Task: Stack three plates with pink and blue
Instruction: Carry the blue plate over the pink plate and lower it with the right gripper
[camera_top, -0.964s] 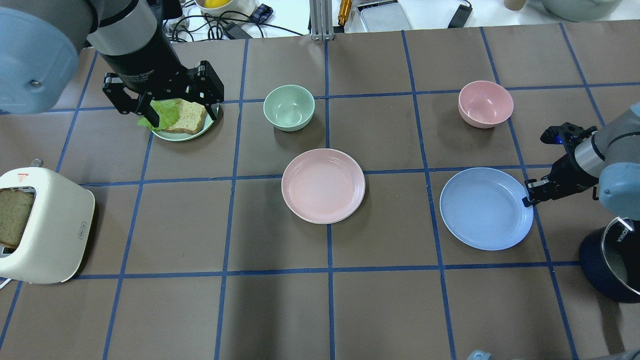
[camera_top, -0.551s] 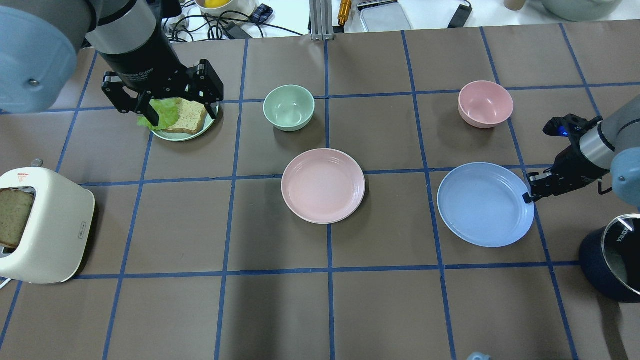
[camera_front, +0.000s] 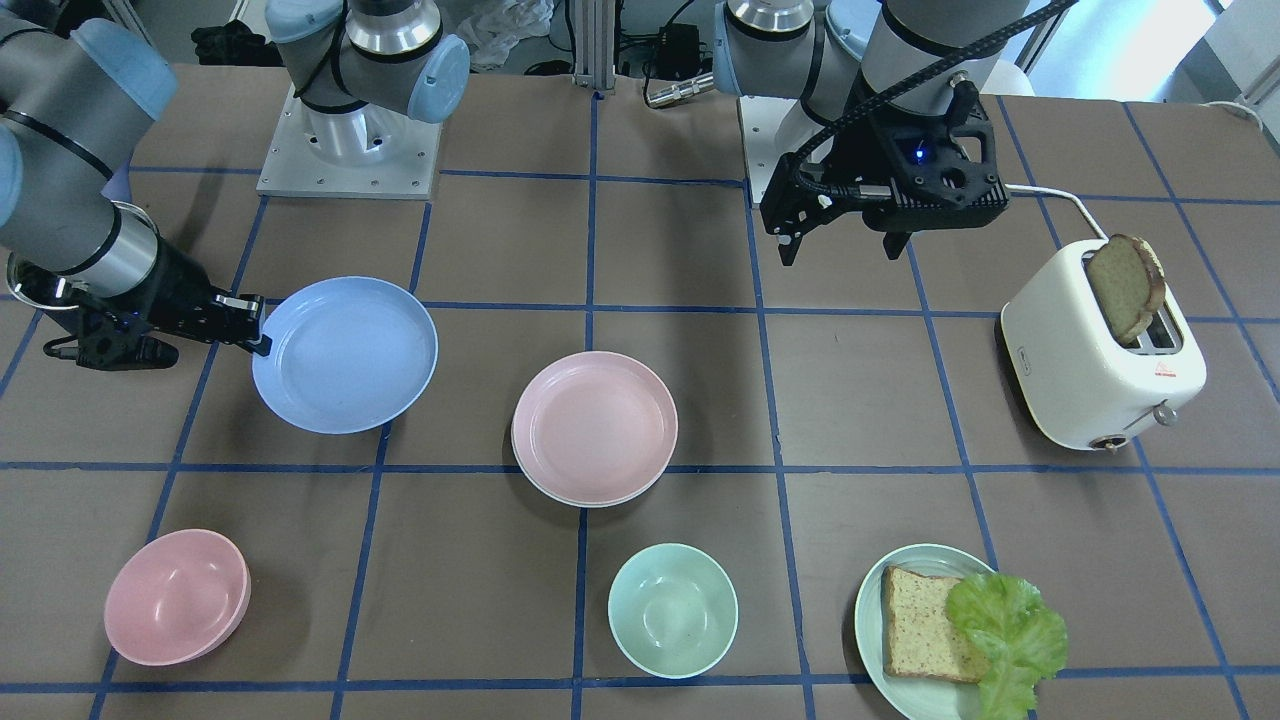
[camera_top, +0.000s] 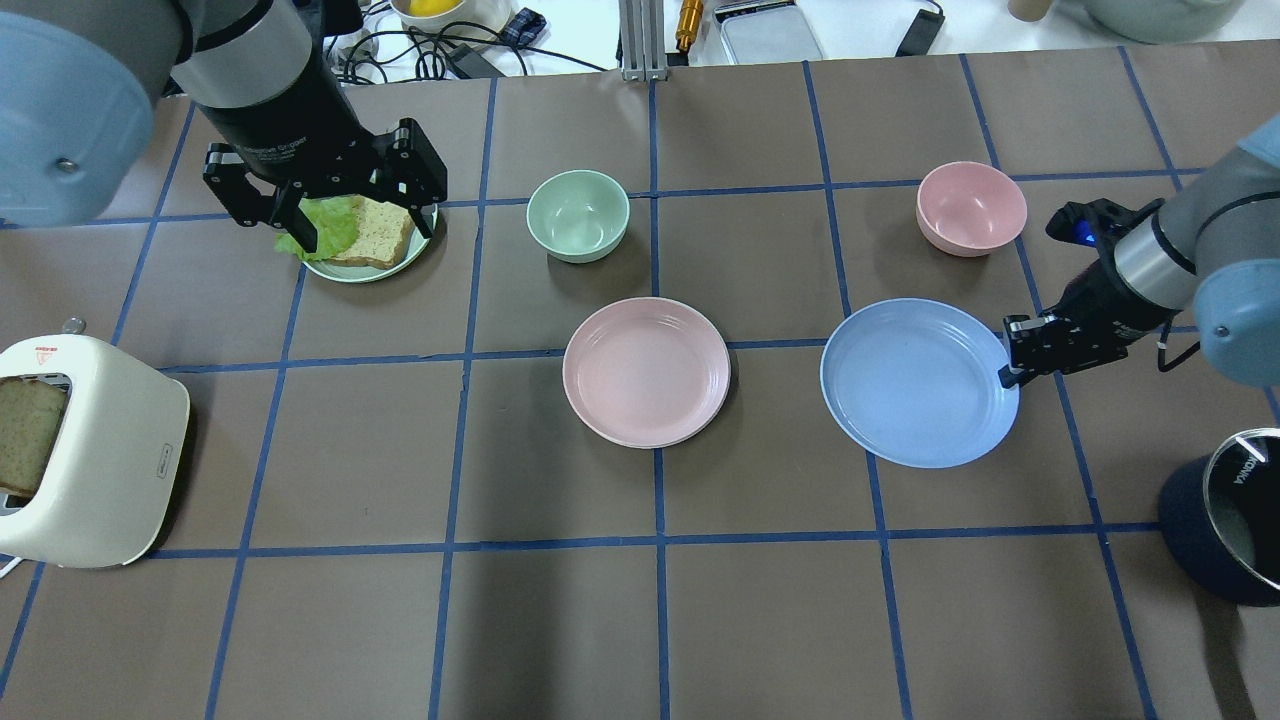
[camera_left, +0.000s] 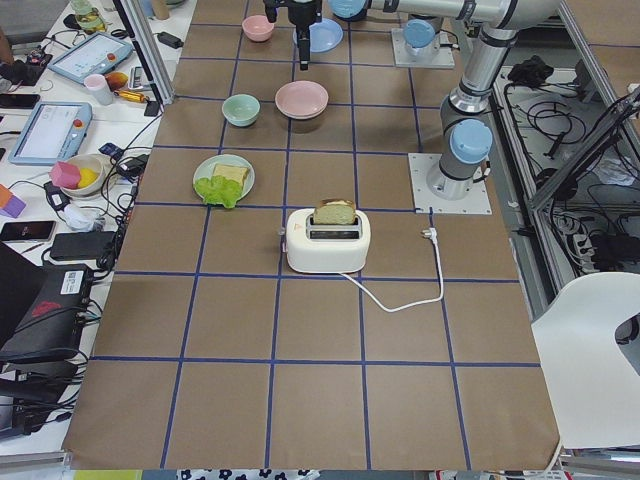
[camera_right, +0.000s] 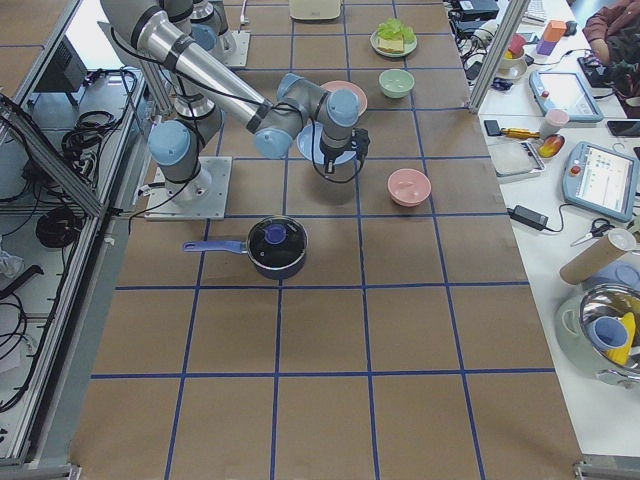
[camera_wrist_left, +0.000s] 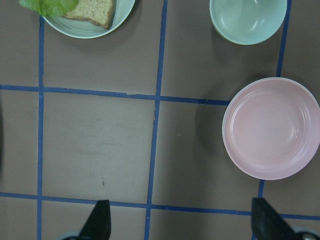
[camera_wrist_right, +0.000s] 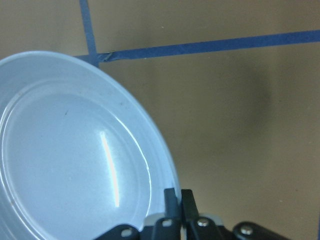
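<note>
Right gripper (camera_top: 1010, 375) is clamped on the rim of the light blue plate (camera_top: 915, 385). The wrist cam shows both fingertips (camera_wrist_right: 171, 200) pinched together on the plate edge. The plate looks lifted clear of the table (camera_top: 780, 620), with its shadow thrown on the paper beside the rim. It sits to the right of table centre in the overhead, between the pale pink plate (camera_top: 646, 371) and the right arm, apart from both plate and pink bowl (camera_top: 971, 207).

The pale pink plate is at table centre, flat and empty. The front view shows a second pale pink plate (camera_front: 541, 491) directly under it, with only its rim edge showing, so it's a two-high stack.

Left gripper (camera_top: 368, 232) has its jaws spread wide and holds nothing. It hovers over bare table, away from the pale green plate (camera_top: 350, 273), which carries bread and lettuce. Its wrist cam looks straight down on the pink plate and the mint bowl (camera_wrist_left: 248, 20).

The toaster (camera_top: 100, 450) with a bread slice in it is at the robot's far left. The dark saucepan (camera_top: 1200, 530) is at the far right.
</note>
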